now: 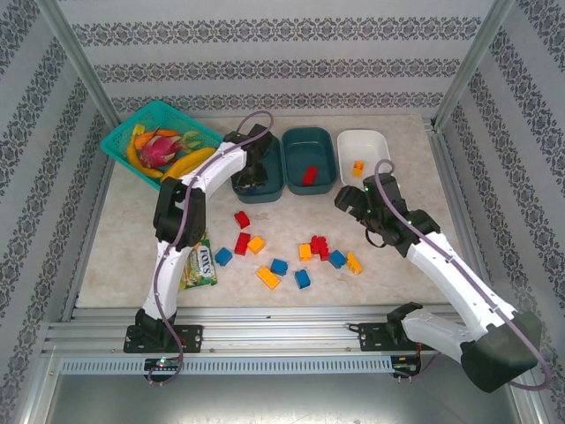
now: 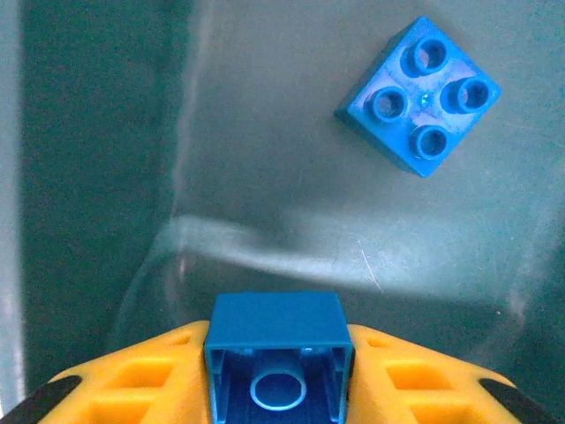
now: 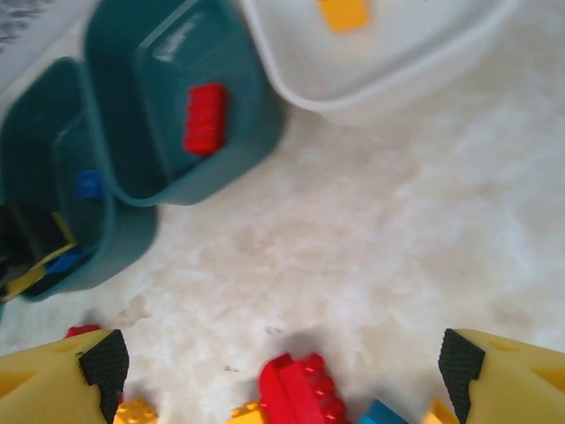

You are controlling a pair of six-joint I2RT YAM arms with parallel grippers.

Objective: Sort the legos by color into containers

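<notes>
Blue brick (image 2: 278, 320) gripped in left pincer (image 2: 278, 340), over teal tub (image 2: 265, 177) floor, second blue brick (image 2: 422, 97) lying beyond

You could read one word, "FOX'S", on the green packet (image 1: 200, 264) on the tabletop (image 1: 124, 238).

You see glossy, smooth plastic on the blue brick (image 2: 278, 353) at 6 o'clock and on the second blue brick (image 2: 422, 97) at 1 o'clock. The teal tub (image 2: 265, 177) under them is smooth plastic with a soft shine and thin scratches. The table (image 1: 115, 247) looks matt, like mottled stone.
</notes>
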